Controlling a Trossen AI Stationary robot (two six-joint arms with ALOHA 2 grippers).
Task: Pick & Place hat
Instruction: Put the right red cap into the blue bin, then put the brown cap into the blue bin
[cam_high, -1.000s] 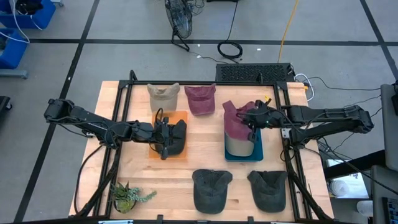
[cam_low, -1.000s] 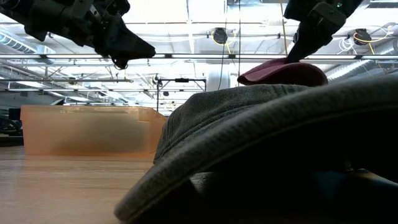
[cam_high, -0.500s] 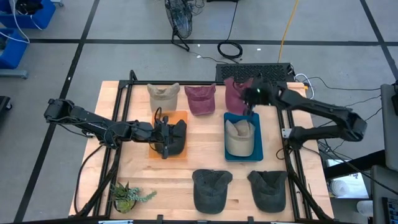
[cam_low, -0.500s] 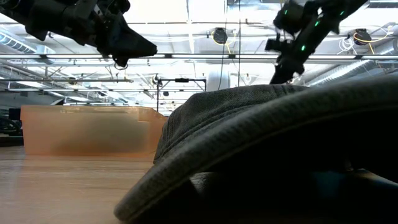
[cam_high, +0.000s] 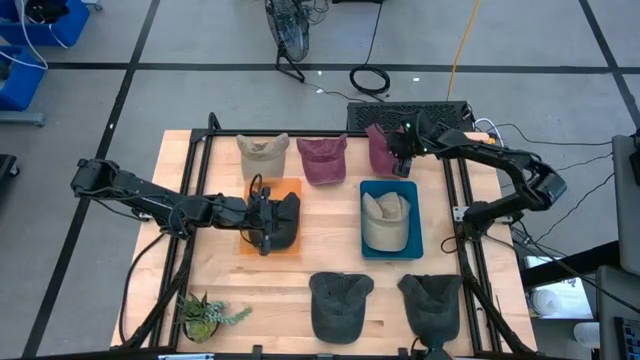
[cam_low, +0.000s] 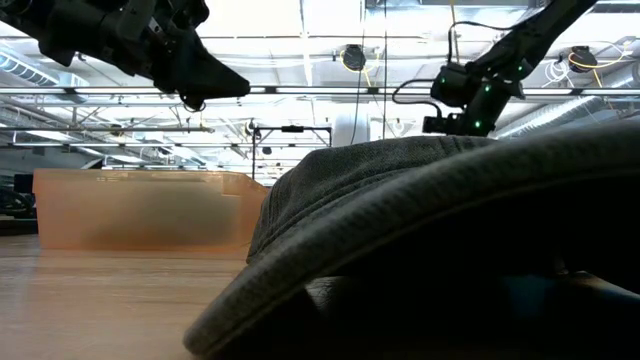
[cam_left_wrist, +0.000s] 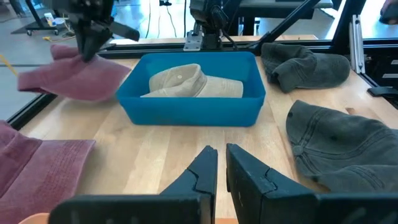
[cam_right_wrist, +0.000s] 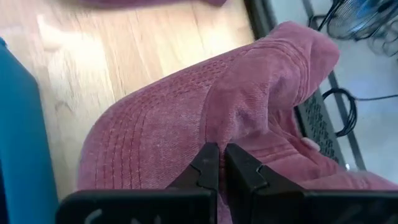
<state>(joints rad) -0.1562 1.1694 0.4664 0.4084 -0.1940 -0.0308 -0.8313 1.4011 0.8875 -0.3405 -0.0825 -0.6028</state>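
Over the orange tray (cam_high: 292, 184) at the desk's left-centre, the left gripper (cam_high: 266, 222) hung with its fingers nearly pressed together; whether it gripped the dark hat (cam_high: 285, 222) beside it could not be told. Right of that, the blue bin (cam_high: 390, 249) held a tan hat (cam_high: 388, 213). The right gripper (cam_high: 397, 157) stood at the desk's far edge, just beyond the bin, fingers pinching the maroon hat (cam_high: 379, 150), which hung beneath it. That hat lay directly below the right gripper, so setting it down probably fell to the right arm.
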